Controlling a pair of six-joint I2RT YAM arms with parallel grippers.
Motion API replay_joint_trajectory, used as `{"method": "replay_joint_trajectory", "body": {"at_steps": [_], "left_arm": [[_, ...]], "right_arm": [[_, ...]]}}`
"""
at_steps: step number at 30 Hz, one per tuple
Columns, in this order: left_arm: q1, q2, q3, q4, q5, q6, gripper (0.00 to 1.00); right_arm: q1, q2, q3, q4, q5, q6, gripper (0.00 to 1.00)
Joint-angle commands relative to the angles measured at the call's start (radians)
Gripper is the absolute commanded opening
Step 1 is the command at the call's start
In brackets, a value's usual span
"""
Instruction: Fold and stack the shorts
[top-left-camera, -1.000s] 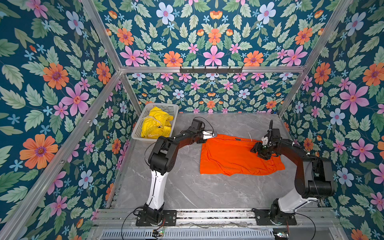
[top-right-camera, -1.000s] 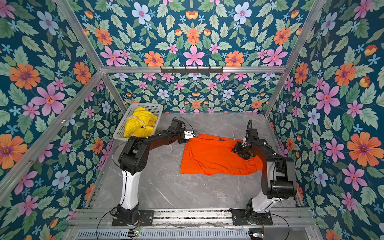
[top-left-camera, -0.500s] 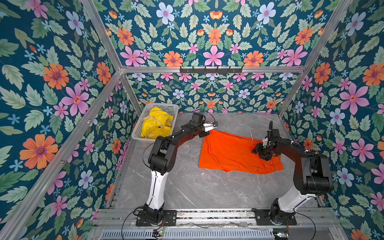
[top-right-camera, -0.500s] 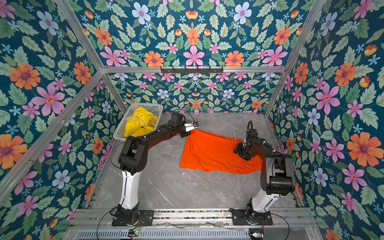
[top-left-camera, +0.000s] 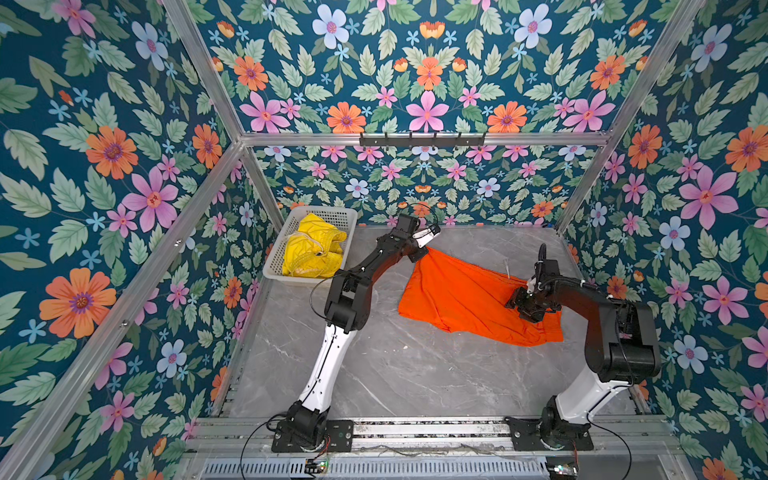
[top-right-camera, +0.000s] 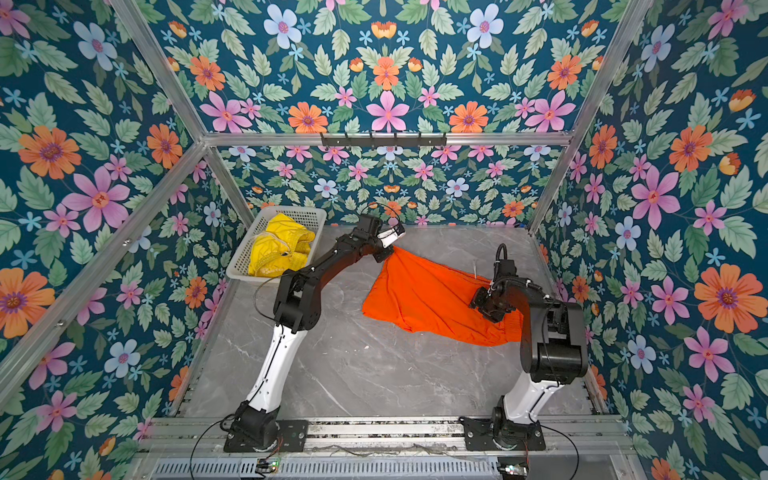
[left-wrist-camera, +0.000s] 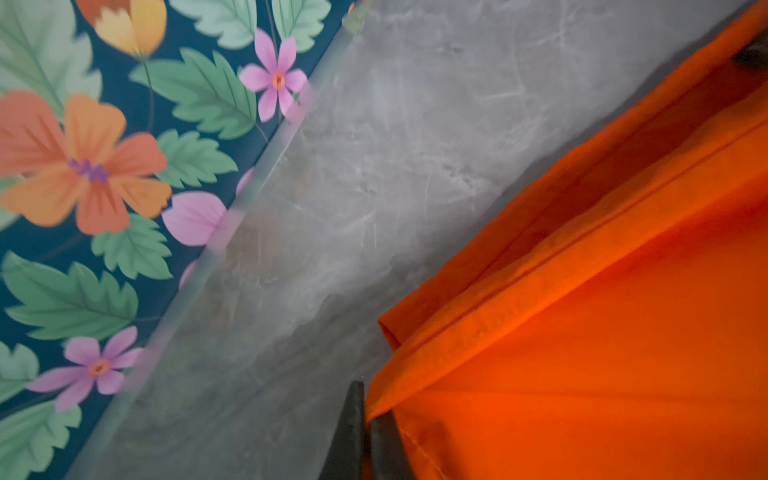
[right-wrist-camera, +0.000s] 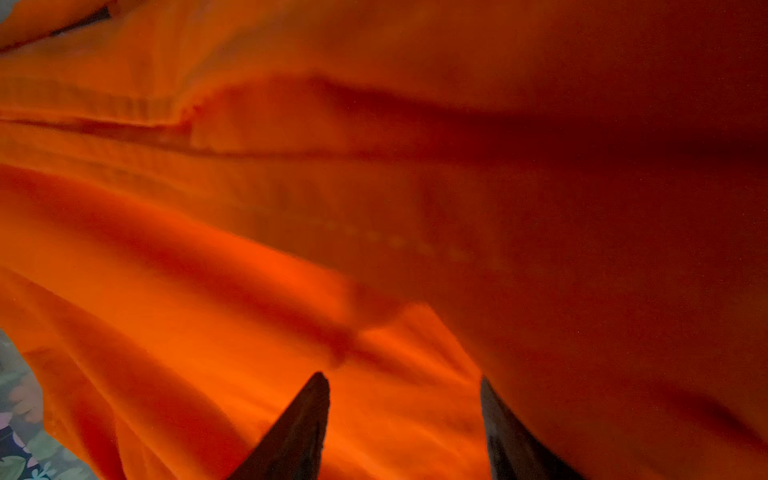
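Observation:
The orange shorts (top-left-camera: 461, 297) (top-right-camera: 424, 291) lie spread on the grey table, with their far-left corner pulled up off the surface. My left gripper (top-left-camera: 420, 252) (left-wrist-camera: 365, 399) is shut on that corner, close to the back wall. In the left wrist view the hem (left-wrist-camera: 540, 266) runs taut away from the fingers. My right gripper (top-left-camera: 524, 305) (right-wrist-camera: 403, 380) is open, its tips down on the shorts' right part, fabric filling its view. The yellow shorts (top-left-camera: 311, 251) (top-right-camera: 279, 249) sit crumpled in the white basket (top-left-camera: 328, 212).
The basket (top-right-camera: 291, 210) stands in the back-left corner against the floral wall. A whitish drawstring end (top-left-camera: 507, 266) pokes out behind the orange shorts. A bar with hooks (top-left-camera: 422, 139) hangs on the back frame. Bare grey table (top-left-camera: 395, 365) stretches toward the front rail.
My left gripper closed on the orange shorts' corner, then rose and moved toward the back wall, stretching the fabric upward. The right arm has stayed where it was.

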Motion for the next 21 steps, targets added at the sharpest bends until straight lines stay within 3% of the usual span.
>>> {"method": "replay_joint_trajectory", "body": {"at_steps": [1,3,6,9,14,21], "left_arm": [[0.004,0.014,0.006,-0.03,-0.097,-0.074,0.15],[0.003,0.011,-0.004,-0.04,-0.099,-0.079,0.25],[0.002,-0.035,-0.051,-0.019,-0.108,-0.111,0.49],[0.003,-0.12,-0.109,0.012,-0.119,-0.161,0.61],[0.001,-0.31,-0.262,0.077,-0.059,-0.314,0.6],[-0.034,-0.49,-0.586,0.263,0.144,-0.645,0.53]], "right_arm": [[0.0,-0.024,-0.004,-0.023,-0.02,-0.004,0.6],[0.002,-0.047,0.004,-0.018,-0.049,0.0,0.6],[0.007,-0.11,0.032,-0.026,-0.068,0.0,0.6],[0.014,-0.148,0.077,-0.039,-0.082,0.002,0.6],[0.049,-0.144,0.163,-0.04,-0.091,0.008,0.6],[0.11,0.039,0.298,0.008,-0.133,0.018,0.6]]}}
